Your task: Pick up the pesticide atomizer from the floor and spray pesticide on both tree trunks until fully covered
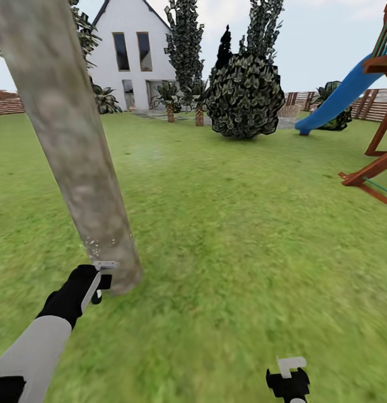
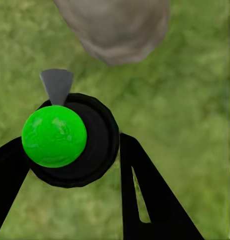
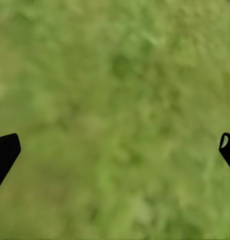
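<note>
Left gripper (image 1: 98, 280) clamped on pesticide atomizer (image 2: 70, 140), seen from above in wrist view: black body, green cap, grey nozzle toward tree trunk (image 1: 70, 140). Held just beside trunk base on lawn (image 1: 244, 235). Whitish pesticide specks (image 1: 95, 243) on bark above it. Right gripper (image 1: 288, 376) spread wide, holding nothing, over grass.

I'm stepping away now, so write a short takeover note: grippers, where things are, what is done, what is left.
Left gripper: shut on the black pesticide atomizer, whose top shows green, nozzle aimed at the thick pale mottled tree trunk.
Right gripper: open, over green grass.
Done: atomizer picked up; whitish pesticide specks show low on the trunk.
Left: cover the rest of this trunk, then spray the second tree.
</note>
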You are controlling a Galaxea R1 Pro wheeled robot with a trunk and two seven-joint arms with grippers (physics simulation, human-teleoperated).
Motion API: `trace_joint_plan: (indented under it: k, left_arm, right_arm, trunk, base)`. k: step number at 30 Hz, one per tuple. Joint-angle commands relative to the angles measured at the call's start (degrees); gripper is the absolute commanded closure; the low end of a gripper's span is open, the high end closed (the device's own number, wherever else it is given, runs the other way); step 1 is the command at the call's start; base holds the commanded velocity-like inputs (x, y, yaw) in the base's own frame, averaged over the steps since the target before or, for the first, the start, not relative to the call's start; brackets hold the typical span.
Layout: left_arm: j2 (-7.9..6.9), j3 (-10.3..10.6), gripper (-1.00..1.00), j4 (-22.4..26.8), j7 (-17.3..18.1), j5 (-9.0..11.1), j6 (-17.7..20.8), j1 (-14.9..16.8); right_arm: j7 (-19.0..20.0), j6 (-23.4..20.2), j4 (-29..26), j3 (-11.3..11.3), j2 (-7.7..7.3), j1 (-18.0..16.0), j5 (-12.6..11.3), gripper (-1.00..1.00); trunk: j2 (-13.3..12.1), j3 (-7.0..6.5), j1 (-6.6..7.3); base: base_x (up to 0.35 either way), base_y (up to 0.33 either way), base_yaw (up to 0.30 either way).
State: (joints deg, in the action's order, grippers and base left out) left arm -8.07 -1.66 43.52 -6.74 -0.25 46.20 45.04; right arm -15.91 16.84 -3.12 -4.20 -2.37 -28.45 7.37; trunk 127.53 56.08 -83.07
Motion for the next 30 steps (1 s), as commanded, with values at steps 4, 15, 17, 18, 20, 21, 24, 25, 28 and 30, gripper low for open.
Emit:
trace_joint_plan:
  k: [4,15,17,18,20,21,24,25,28,30]
  left_arm:
    - [1.58,0.0,1.00,0.4,-0.1,-0.5,0.5,0.0]
    - [1.40,-0.2,1.00,-0.5,-0.4,-0.9,0.5,0.0]
    - [1.39,-0.2,1.00,-0.7,-0.4,-0.8,0.5,-0.1]
    - [1.32,-0.3,1.00,-1.1,-0.5,-0.8,0.5,-0.1]
    - [0.96,-0.5,1.00,-3.5,-0.6,-0.8,0.3,-0.1]
    - [0.93,-0.5,1.00,-3.9,-0.7,-0.9,0.2,-0.1]
    - [1.35,-0.6,1.00,-4.3,-0.8,-0.8,0.0,-0.1]
    - [1.57,-0.5,1.00,-4.4,-0.7,-0.6,0.0,-0.1]
    - [1.69,-0.3,1.00,-2.7,-0.4,-0.5,0.5,0.0]
    - [1.61,-0.3,1.00,-0.5,-0.3,-0.5,2.4,0.4]
  right_arm:
    - [-0.4,-0.1,0.0,-0.4,-0.01,0.0,0.4,-1.00]
    - [-0.4,-0.1,0.0,-0.4,-0.01,0.0,0.4,-1.00]
    - [-0.4,-0.1,0.0,-0.4,-0.01,0.0,0.4,-1.00]
    - [-0.4,-0.1,0.0,-0.4,-0.01,0.0,0.4,-1.00]
    - [-0.4,-0.1,0.0,-0.4,-0.01,0.0,0.4,-1.00]
    - [-0.4,-0.1,0.0,-0.4,-0.01,0.0,0.4,-1.00]
    - [-0.4,-0.1,0.0,-0.4,-0.01,0.0,0.4,-1.00]
    - [-0.4,-0.1,0.0,-0.4,-0.08,0.0,0.4,-1.00]
    - [-0.5,0.0,0.0,-0.4,-0.33,0.0,0.5,-1.00]
    - [-0.4,0.0,0.0,-0.4,-0.35,0.0,0.5,-1.00]
  trunk:
    - [0.0,0.05,-0.01]
    - [0.0,0.05,-0.01]
    - [0.0,0.05,-0.01]
    - [0.0,0.05,-0.01]
    - [0.0,0.05,-0.01]
    - [0.0,0.05,-0.01]
    - [0.0,0.05,-0.01]
    - [0.0,0.05,-0.01]
    - [0.0,0.05,-0.01]
    - [0.0,0.05,-0.01]
  base:
    - [0.126,-0.222,0.260]
    - [0.088,-0.242,0.075]
    - [0.267,-0.158,0.262]
    - [0.286,-0.126,0.272]
    - [0.311,-0.050,0.275]
    - [0.322,-0.013,0.233]
    - [0.210,-0.005,0.090]
    - [0.034,-0.001,0.011]
    - [0.005,0.000,0.002]
    - [0.001,0.000,0.000]
